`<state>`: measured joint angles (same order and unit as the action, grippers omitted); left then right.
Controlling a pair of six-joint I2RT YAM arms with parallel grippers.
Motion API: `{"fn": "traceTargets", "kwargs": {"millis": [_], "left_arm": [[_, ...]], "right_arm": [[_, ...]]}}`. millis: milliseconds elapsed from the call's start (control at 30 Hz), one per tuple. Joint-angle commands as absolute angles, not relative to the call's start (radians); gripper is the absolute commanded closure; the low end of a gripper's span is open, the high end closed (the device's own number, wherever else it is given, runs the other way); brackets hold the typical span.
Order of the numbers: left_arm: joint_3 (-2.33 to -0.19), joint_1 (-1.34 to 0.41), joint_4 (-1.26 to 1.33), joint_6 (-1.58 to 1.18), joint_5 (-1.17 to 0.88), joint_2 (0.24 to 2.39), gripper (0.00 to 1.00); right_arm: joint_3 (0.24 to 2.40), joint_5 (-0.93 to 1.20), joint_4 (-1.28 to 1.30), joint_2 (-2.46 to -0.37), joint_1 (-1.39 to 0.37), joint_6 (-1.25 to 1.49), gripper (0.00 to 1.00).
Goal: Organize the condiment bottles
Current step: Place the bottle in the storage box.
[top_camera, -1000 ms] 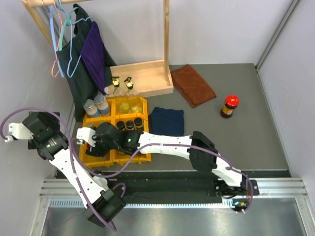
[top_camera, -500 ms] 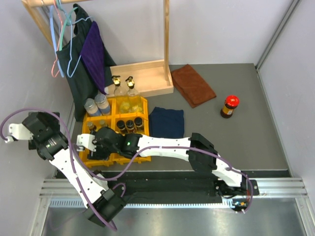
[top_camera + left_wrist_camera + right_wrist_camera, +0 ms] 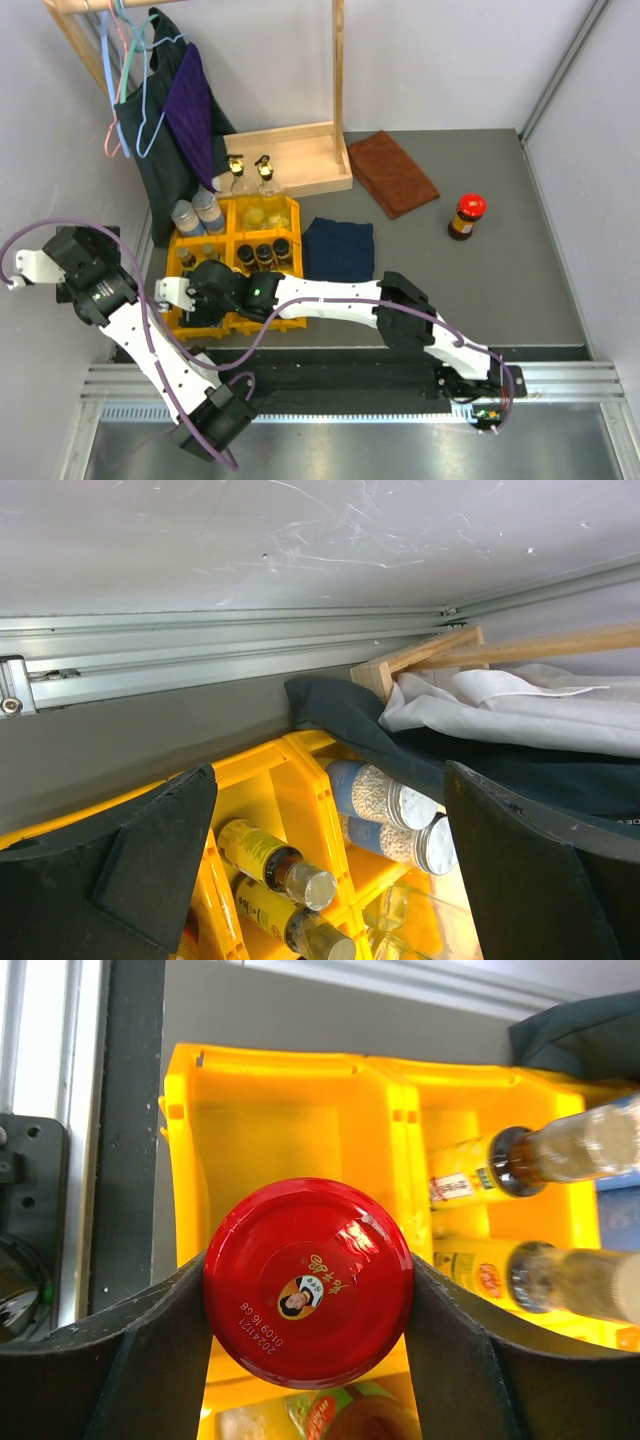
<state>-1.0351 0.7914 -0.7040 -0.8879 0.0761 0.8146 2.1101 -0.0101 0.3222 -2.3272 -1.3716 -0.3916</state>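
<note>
My right gripper (image 3: 308, 1290) is shut on a red-lidded jar (image 3: 308, 1280) and holds it over the near-left compartment of the yellow bins (image 3: 270, 1130). Another jar (image 3: 340, 1422) lies below it. Two yellow-labelled sauce bottles (image 3: 545, 1155) stand in the neighbouring compartment. In the top view the right gripper (image 3: 192, 295) reaches over the bins (image 3: 290, 215) and hides its jar. A second red-lidded jar (image 3: 466, 216) stands alone on the table at right. My left gripper (image 3: 330, 865) is open and empty, looking at white-lidded jars (image 3: 385, 795) and sauce bottles (image 3: 270, 855) in the bins.
Clear gold-topped bottles (image 3: 250, 172) and dark black-capped bottles (image 3: 265, 252) stand in the bins. A dark blue cloth (image 3: 338, 248) and a brown cloth (image 3: 395, 172) lie on the table. A wooden rack (image 3: 295, 160) with hung clothes (image 3: 180, 110) stands behind. A metal rail (image 3: 350, 385) runs along the near edge.
My right gripper has moved down a little with the red-lidded jar, over the front-left bin compartment. The left arm has barely moved.
</note>
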Motion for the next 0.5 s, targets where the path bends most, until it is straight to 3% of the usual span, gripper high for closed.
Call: {"fn": "traceTargets", "kwargs": {"millis": [0, 200, 467], "left_arm": [[-1.072, 0.804, -0.681, -0.882, 0.074, 0.818, 0.01], [-1.075, 0.805, -0.681, -0.882, 0.071, 0.819, 0.01], [-1.095, 0.805, -0.686, -0.885, 0.046, 0.813, 0.01]], "right_arm": [[2.187, -0.087, 0.221, -2.332, -1.364, -0.468, 0.54], [2.191, -0.118, 0.209, -2.335, -1.364, -0.468, 0.32], [2.191, -0.175, 0.169, -2.303, -1.364, -0.469, 0.12]]}}
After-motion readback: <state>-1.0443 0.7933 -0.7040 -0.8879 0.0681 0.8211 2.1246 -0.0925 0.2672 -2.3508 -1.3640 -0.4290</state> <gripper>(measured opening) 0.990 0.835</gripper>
